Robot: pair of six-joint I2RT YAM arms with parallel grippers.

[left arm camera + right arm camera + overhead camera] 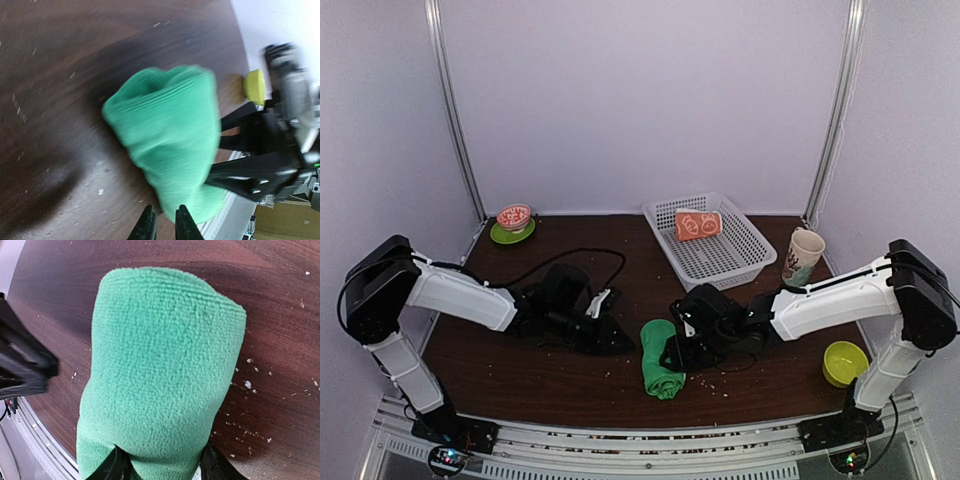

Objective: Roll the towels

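**Top view.** The green towel (660, 372) lies rolled on the table (520, 380), near the front edge and between the two arms. The orange towel (697, 225) lies rolled inside the white basket (760, 256) at the back right. The left gripper (617, 338) sits low over the table just left of the green towel's far end. The right gripper (676, 352) meets the same towel from the right. A cup (804, 256) stands right of the basket. A yellow bowl (844, 362) sits at the front right, and a red bowl on a green plate (513, 225) sits at the back left.

**Left wrist view.** The picture is blurred. The roll of green towel fills the centre, one end towards the camera. The left gripper's two fingertips (146, 226) show at the bottom edge, narrowly apart with nothing between them. The towel's near edge lies just beside the right-hand tip. Dark parts of the right arm (260, 172) reach to the towel from the right.

**Right wrist view.** The green towel runs lengthwise away from the camera, its far end rounded. The right gripper's fingers (118, 467) straddle the near end, one on each side, not yet clamped on the towel. Pale crumbs (247, 384) dot the table to the right.
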